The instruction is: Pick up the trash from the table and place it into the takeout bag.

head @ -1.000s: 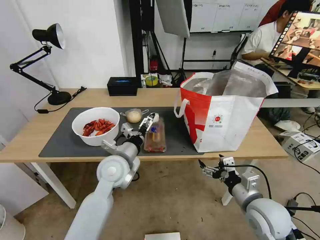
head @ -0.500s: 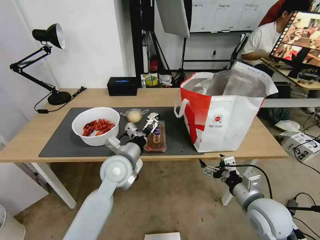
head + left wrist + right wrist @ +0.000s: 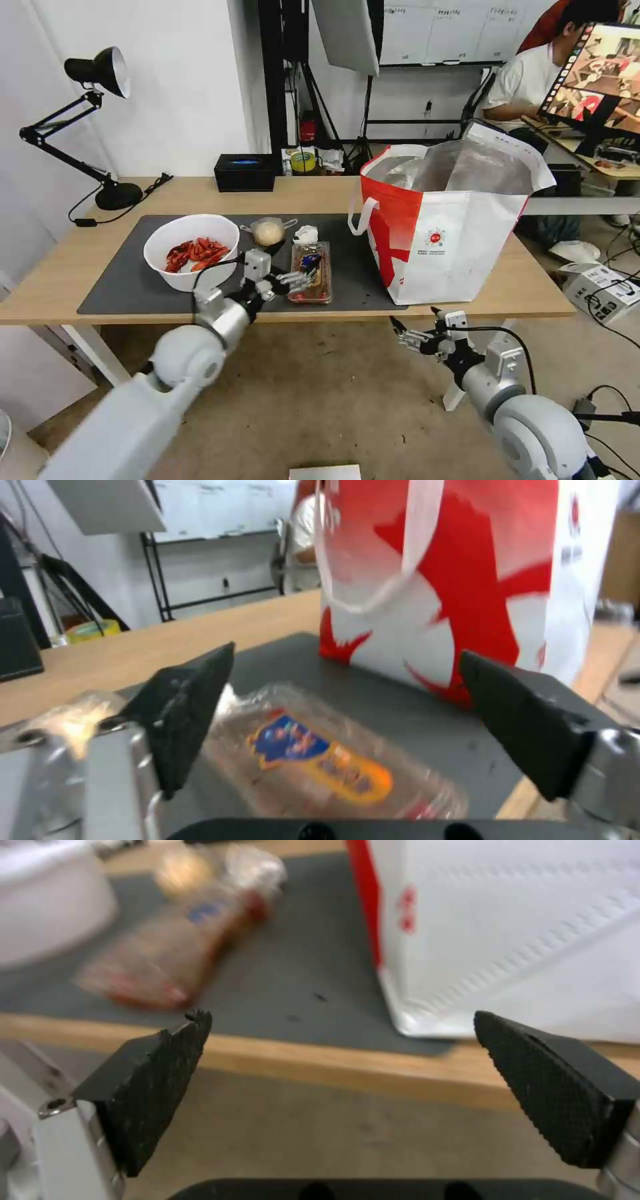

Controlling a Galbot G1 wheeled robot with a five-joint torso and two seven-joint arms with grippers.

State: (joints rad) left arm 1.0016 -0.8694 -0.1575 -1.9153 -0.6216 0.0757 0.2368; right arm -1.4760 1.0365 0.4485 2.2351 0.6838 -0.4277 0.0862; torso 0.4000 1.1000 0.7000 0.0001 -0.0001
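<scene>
The trash lies on the table's (image 3: 533, 293) dark grey mat (image 3: 127, 287): a white bowl of red crayfish shells (image 3: 192, 250), a small clear bag with a beige ball (image 3: 269, 232), a crumpled tissue (image 3: 307, 233) and a clear plastic tray (image 3: 311, 272). My left gripper (image 3: 297, 277) hovers open at the tray's left side; in the left wrist view the tray (image 3: 313, 760) lies between and beyond the spread fingers (image 3: 187, 705). The takeout bag (image 3: 447, 227) stands open to the right. My right gripper (image 3: 407, 337) hangs open just in front of the table's front edge.
A black box (image 3: 245, 172) and a black desk lamp (image 3: 100, 120) stand at the back left of the table. A person sits at a desk behind the bag. Cables and a white box (image 3: 603, 290) lie on the floor to the right.
My left arm has drawn back and swung to the left, taking its gripper from over the tray's far end to its near left side. The tissue now shows. The right arm barely moved.
</scene>
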